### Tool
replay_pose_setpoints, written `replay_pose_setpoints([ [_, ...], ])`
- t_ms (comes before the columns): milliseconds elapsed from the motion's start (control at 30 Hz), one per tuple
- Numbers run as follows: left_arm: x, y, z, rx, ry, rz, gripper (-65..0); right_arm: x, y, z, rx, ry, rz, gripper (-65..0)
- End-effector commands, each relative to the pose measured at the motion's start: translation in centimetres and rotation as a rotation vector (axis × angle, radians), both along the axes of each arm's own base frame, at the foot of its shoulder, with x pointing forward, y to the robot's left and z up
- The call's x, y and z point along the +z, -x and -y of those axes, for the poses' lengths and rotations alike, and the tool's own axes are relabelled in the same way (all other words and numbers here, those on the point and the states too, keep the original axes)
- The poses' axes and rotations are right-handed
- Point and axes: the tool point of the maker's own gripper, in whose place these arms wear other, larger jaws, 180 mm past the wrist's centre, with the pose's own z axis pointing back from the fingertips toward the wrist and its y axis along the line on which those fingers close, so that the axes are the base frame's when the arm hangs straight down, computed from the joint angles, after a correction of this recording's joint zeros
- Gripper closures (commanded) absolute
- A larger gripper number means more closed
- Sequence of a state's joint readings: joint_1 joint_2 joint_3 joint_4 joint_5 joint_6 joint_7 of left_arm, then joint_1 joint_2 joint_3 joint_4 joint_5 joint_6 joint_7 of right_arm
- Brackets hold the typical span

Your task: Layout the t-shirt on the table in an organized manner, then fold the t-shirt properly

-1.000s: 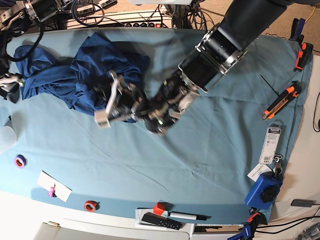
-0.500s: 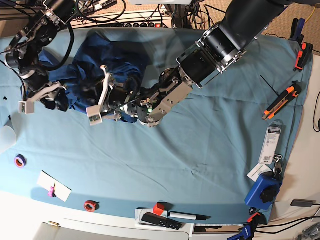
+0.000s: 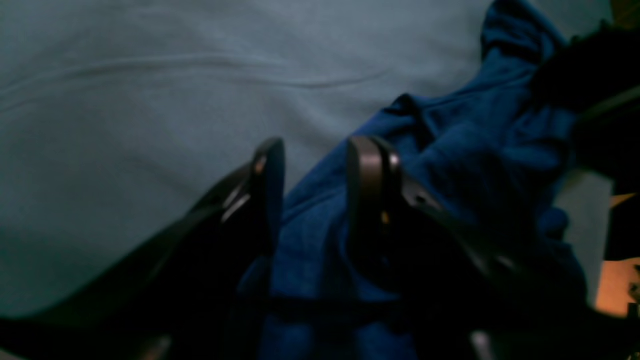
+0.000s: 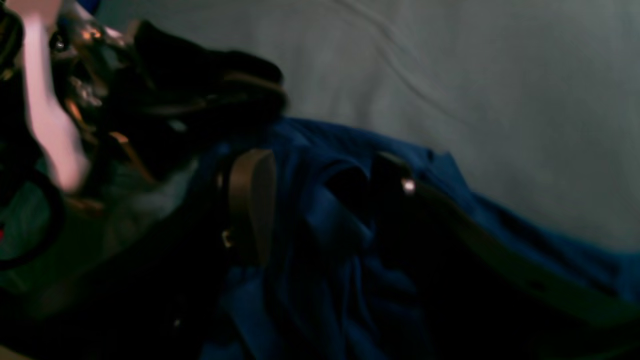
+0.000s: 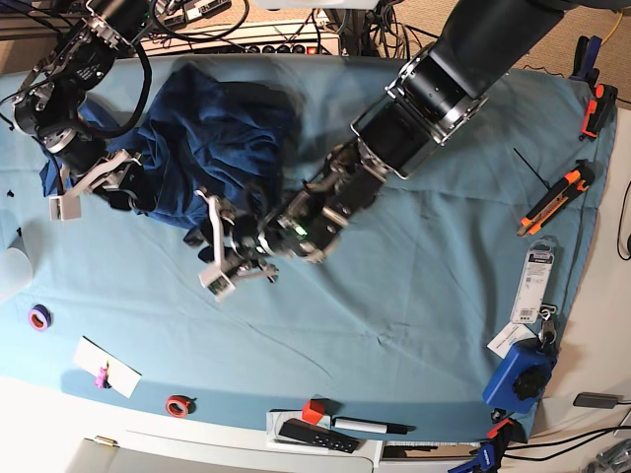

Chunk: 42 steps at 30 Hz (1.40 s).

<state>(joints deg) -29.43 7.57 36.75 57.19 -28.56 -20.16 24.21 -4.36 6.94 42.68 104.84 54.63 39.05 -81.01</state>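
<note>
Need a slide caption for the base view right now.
Both grippers, left and right, hover over a crumpled navy t-shirt on the teal table.

Tape rolls (image 5: 39, 317), perhaps cutters (image 5: 555, 200)

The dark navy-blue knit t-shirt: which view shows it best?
The base view: the whole crumpled dark navy-blue knit t-shirt lies on the teal-draped table. Both wrist views show only part of it, behind the gripper fingers.

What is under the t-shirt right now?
The teal table cloth shows all around the crumpled t-shirt, so the shirt lies on it. Whether anything else lies beneath is hidden by the bunched fabric and both grippers.
</note>
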Motion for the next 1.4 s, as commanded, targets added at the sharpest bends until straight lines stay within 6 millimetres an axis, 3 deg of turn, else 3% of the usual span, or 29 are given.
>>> replay_pose_setpoints([
  [0,3.2,-0.9,1.1,-0.012,0.070,0.041,-19.3,0.9,-0.2,0.2,0.005,0.007,0.038,-30.9],
  [133,3.9,-2.1,-0.4,0.002,0.103,0.010,-19.3,1.2,1.2,2.9,-0.088,0.013,0.044,-30.9],
  [300,3.7,-3.0,-3.1,0.015,0.154,-0.030,-19.4,4.2,3.6,9.2,-0.255,0.071,0.119,-31.4],
  [400,2.9,-3.3,-4.5,0.015,0.127,-0.024,-20.1,4.1,4.9,13.0,-0.326,0.187,0.067,-38.0],
  [533,2.3,-3.7,-5.6,0.028,0.108,-0.022,-22.0,3.3,5.0,17.2,-0.417,0.203,0.040,-41.6],
  [733,2.3,-3.4,-5.7,0.009,0.109,-0.017,-22.0,0.4,4.9,21.3,-0.485,0.066,-0.051,-41.6],
  [1067,2.4,-3.4,-5.6,0.008,0.111,-0.016,-22.0,-2.9,4.0,22.5,-0.491,-0.279,-0.105,-41.6],
  [1233,2.6,-3.4,-5.5,0.009,0.126,-0.024,-22.0,-6.3,4.9,21.7,-0.472,-0.232,-0.253,-41.6],
  [1367,2.7,-3.4,-5.4,0.010,0.134,-0.028,-22.0,-7.8,4.6,20.5,-0.414,-0.165,-0.326,-41.6],
])
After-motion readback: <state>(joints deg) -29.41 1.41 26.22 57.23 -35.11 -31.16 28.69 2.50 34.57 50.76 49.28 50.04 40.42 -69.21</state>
